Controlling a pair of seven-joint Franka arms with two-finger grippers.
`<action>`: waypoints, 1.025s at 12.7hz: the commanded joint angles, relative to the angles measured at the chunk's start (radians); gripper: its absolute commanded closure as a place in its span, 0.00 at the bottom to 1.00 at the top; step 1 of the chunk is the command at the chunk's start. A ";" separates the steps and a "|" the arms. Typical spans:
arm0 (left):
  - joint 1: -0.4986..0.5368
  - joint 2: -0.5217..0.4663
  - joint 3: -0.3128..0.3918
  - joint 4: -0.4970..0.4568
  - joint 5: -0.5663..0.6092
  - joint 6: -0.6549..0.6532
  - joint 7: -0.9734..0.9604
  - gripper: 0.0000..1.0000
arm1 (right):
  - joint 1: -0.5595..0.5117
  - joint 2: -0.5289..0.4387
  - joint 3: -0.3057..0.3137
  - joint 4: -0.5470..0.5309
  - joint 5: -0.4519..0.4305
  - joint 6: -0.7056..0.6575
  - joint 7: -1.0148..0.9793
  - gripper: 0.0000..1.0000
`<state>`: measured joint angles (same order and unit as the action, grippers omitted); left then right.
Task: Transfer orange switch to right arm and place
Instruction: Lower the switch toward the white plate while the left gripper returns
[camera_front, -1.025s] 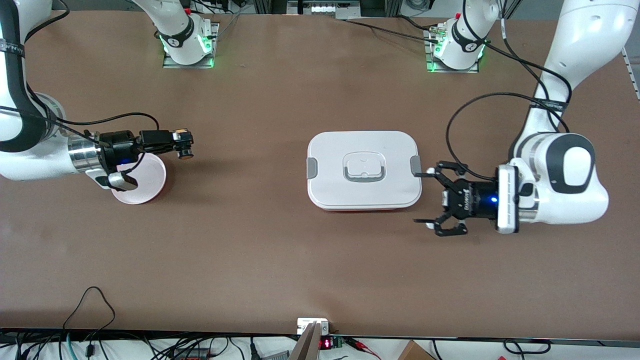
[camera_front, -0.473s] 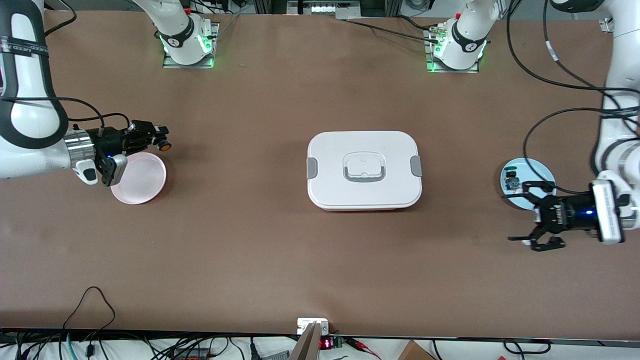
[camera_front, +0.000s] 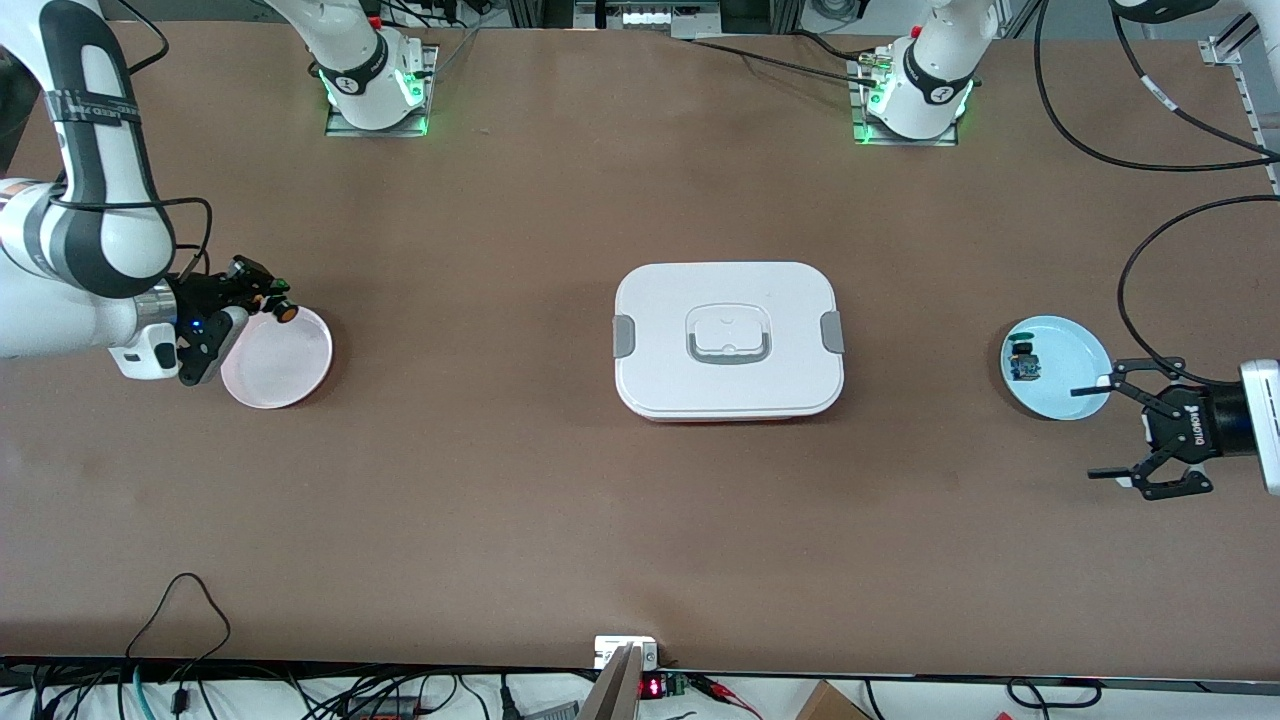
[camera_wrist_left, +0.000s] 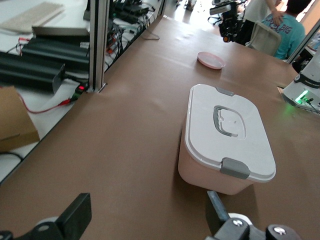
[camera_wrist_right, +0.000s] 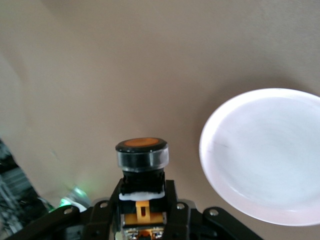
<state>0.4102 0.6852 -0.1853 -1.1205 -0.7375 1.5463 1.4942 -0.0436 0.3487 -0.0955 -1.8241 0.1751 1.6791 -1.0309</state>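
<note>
Left pincer (camera_front: 1120, 430): jaws wide, empty, withdrawn to 3 o'clock past the blue plate (camera_front: 1075, 395). Right pincer (camera_front: 272, 300): clamped on the orange switch (camera_front: 285, 312), now swung over the pink plate (camera_front: 300, 355) rim at 9 o'clock. Handover done; placing remains

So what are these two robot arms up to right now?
The right arm's hand grips the orange switch, holding it over the rim of the pink plate at its end of the table. The left arm's hand is open and holds nothing, beside the blue plate with small parts on it. A closed white box sits between them.
</note>
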 joint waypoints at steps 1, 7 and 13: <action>-0.001 -0.088 0.001 0.016 0.165 -0.008 -0.222 0.00 | -0.002 -0.013 0.008 -0.062 -0.116 0.127 -0.108 0.95; -0.014 -0.399 -0.020 -0.155 0.498 -0.058 -0.697 0.00 | -0.021 -0.014 0.006 -0.253 -0.247 0.560 -0.339 0.95; -0.025 -0.570 -0.129 -0.259 0.743 -0.156 -1.199 0.00 | -0.022 -0.011 0.006 -0.339 -0.301 0.795 -0.460 0.95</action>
<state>0.3809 0.1599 -0.2830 -1.3298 -0.0643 1.4030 0.4327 -0.0547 0.3571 -0.0961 -2.1066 -0.1060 2.4018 -1.4675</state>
